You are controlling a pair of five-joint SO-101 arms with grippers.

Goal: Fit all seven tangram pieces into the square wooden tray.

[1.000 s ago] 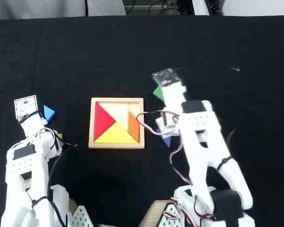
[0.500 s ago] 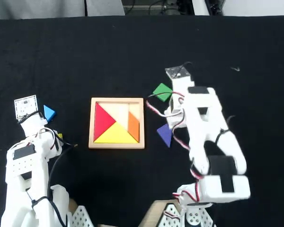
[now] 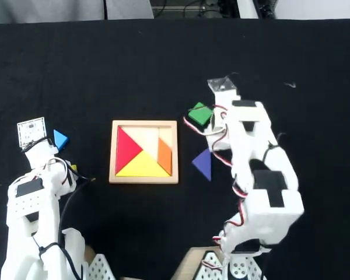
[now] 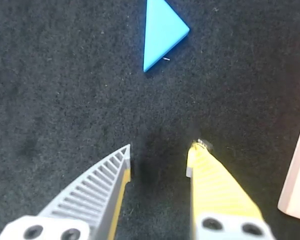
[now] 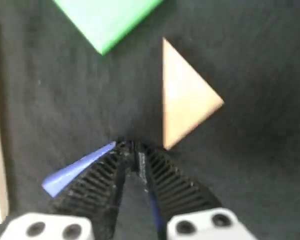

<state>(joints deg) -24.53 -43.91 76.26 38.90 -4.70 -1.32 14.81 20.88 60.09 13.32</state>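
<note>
The square wooden tray (image 3: 143,123) is seen in the high view at the middle of the black-covered table (image 3: 105,70). A red triangle (image 3: 127,149), a yellow triangle (image 3: 143,167) and an orange piece (image 3: 164,153) are seated in it, and bare wood is left across its upper part. Just beside its right edge a purple triangle (image 3: 203,164) is laid flat on the cloth, and a green square (image 3: 199,114) is found a little farther up, beside the right arm.

In the right wrist view a pale wooden triangle (image 5: 186,97) is also shown, lying apart from the green square and close to the right gripper (image 5: 134,147). Its fingers are pressed together with nothing seen between them, and the purple triangle is partly covered by one of them. The tray's rim is caught at the side of this view.

To the tray's left, a light blue triangle (image 3: 60,139) is set well apart from it. In the left wrist view the left gripper (image 4: 159,152) is held with its fingers spread and empty above bare cloth, between that triangle and the tray's edge. Wide open cloth is left beyond the tray toward the far edge of the table.
</note>
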